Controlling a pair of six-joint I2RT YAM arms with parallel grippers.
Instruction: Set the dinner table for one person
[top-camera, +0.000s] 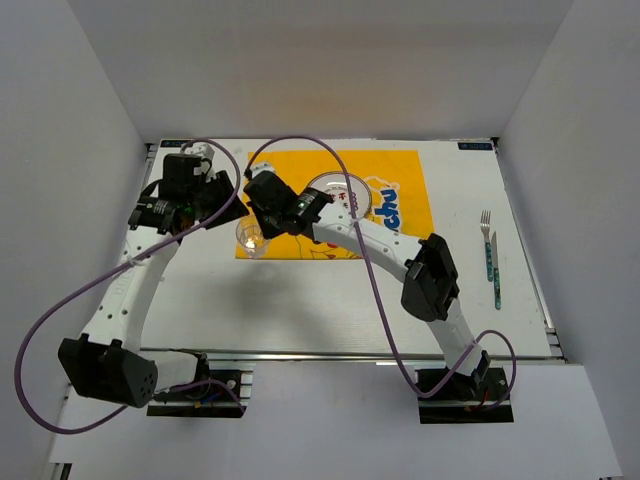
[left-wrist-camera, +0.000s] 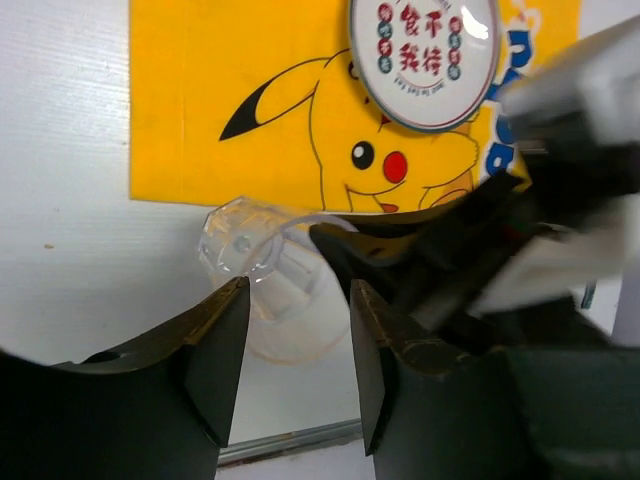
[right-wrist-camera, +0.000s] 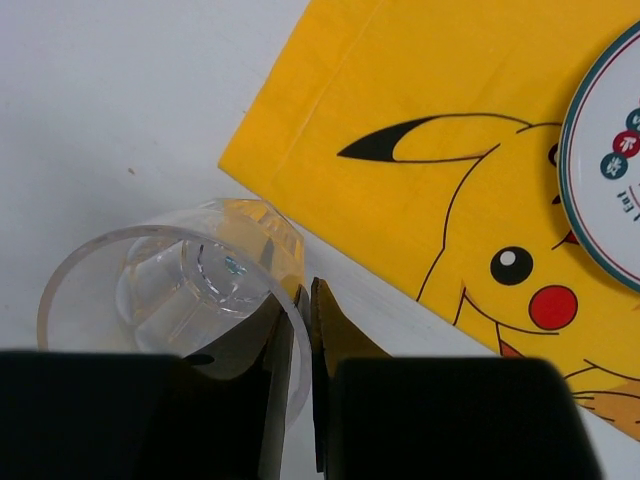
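Table (top-camera: 300, 310): white, flat, rigid, metal-railed. It fills the scene under both arms.

Cup (right-wrist-camera: 170, 280): clear hard plastic, thin wall, faceted base. It is held in the air above the near-left corner of the yellow mat (top-camera: 300, 165). We judge it light, slick and apt to flex or tip, so the rim looks like the workable hold.

Right gripper (right-wrist-camera: 305, 310) is pinched onto that rim, one finger inside. Left gripper (left-wrist-camera: 298, 295) is released, jaws apart, close by the cup.

A glossy round plate (left-wrist-camera: 425, 60) lies on the mat.

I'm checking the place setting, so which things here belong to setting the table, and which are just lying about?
Belong: table, mat, plate, cup, fork, knife.
Just lying about: the arms' purple cables.
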